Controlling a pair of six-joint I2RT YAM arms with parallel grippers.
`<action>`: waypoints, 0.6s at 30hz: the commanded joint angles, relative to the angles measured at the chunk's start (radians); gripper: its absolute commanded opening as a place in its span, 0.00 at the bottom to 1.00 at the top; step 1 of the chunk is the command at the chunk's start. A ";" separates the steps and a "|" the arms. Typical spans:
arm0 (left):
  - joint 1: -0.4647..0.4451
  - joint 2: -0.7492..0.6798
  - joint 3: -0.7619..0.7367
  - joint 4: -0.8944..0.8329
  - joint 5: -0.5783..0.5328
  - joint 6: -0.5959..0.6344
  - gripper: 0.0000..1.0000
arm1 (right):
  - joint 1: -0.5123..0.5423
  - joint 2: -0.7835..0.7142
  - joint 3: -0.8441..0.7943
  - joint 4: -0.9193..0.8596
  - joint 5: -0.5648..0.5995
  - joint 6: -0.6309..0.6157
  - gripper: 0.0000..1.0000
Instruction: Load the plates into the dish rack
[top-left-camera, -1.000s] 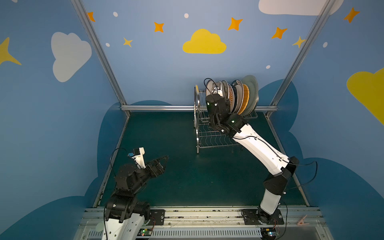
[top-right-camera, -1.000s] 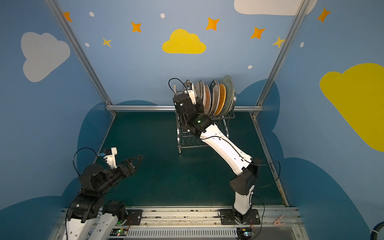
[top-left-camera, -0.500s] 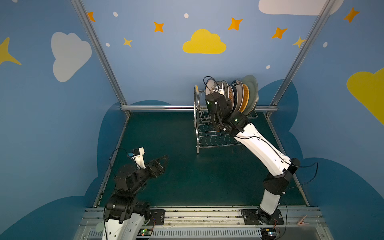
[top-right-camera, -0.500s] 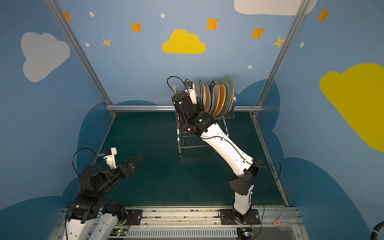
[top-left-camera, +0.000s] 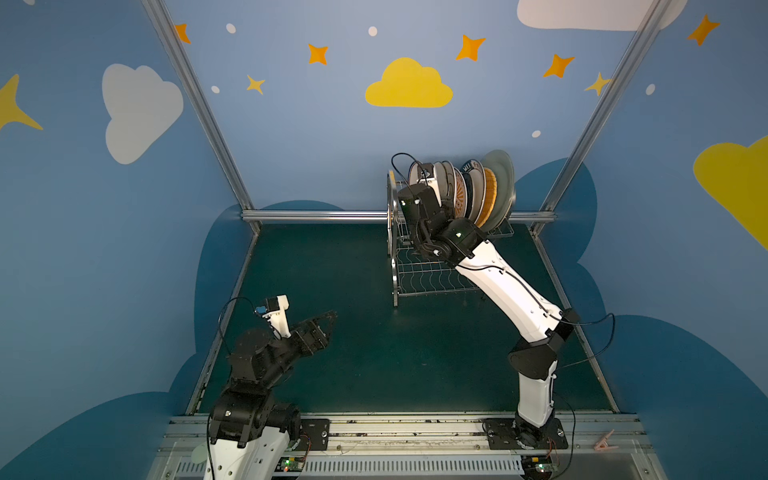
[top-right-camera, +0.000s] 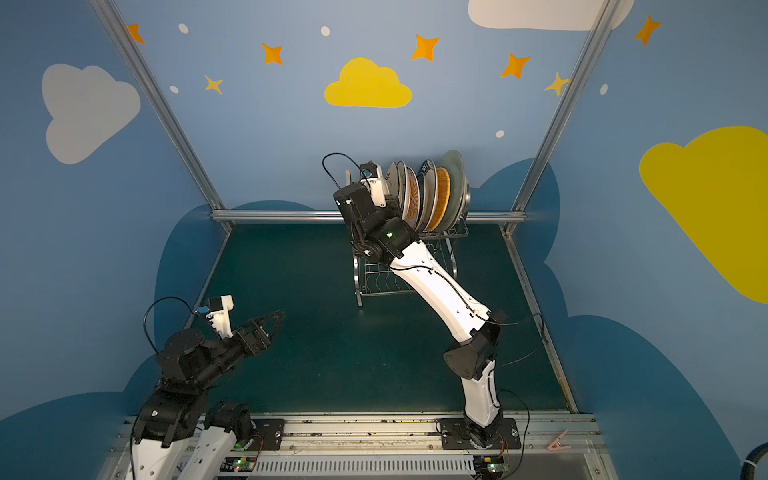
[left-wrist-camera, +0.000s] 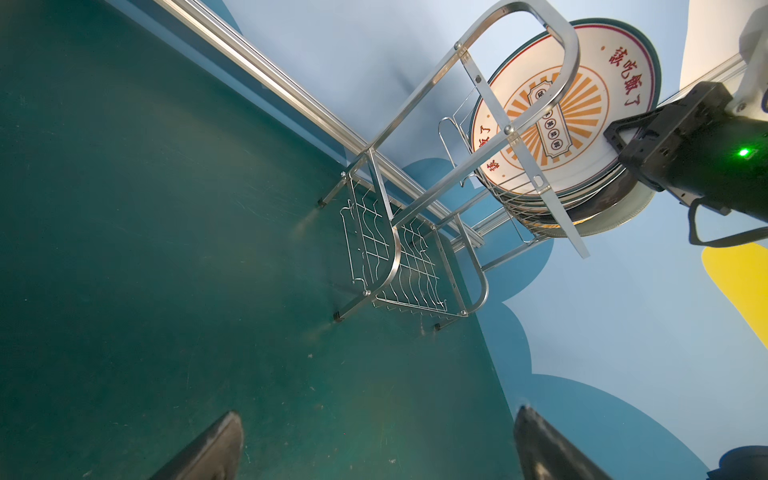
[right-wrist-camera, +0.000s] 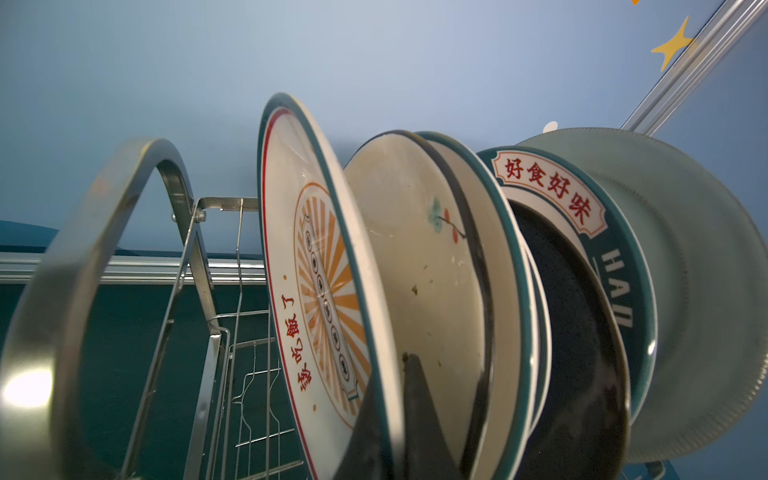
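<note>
Looks near the end.
- dish rack (top-left-camera: 391, 232): far edge of table (top-left-camera: 374, 353), right of middle.
- plates (top-left-camera: 484, 195): on edge in upper tier, packed close. Some hidden, can't count all.
- No plate visible on table.
- right gripper (right-wrist-camera: 390, 399): clamped on rim of sunburst plate (right-wrist-camera: 328, 291), last in row on side toward table's left edge. Seating in slot unclear.
- left gripper (top-left-camera: 328, 320): jaws wide, empty, over near-left corner.
- Likely remaining: confirm plate seated, release, pull right arm clear.
</note>
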 joint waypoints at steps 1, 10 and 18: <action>0.003 -0.011 -0.005 0.015 0.004 0.006 1.00 | 0.014 0.035 0.066 -0.057 -0.006 0.065 0.00; 0.002 -0.014 -0.004 0.010 -0.002 0.006 1.00 | 0.018 0.111 0.192 -0.111 -0.013 0.079 0.00; 0.001 -0.016 -0.005 0.007 -0.007 0.005 1.00 | 0.011 0.132 0.222 -0.111 -0.020 0.078 0.00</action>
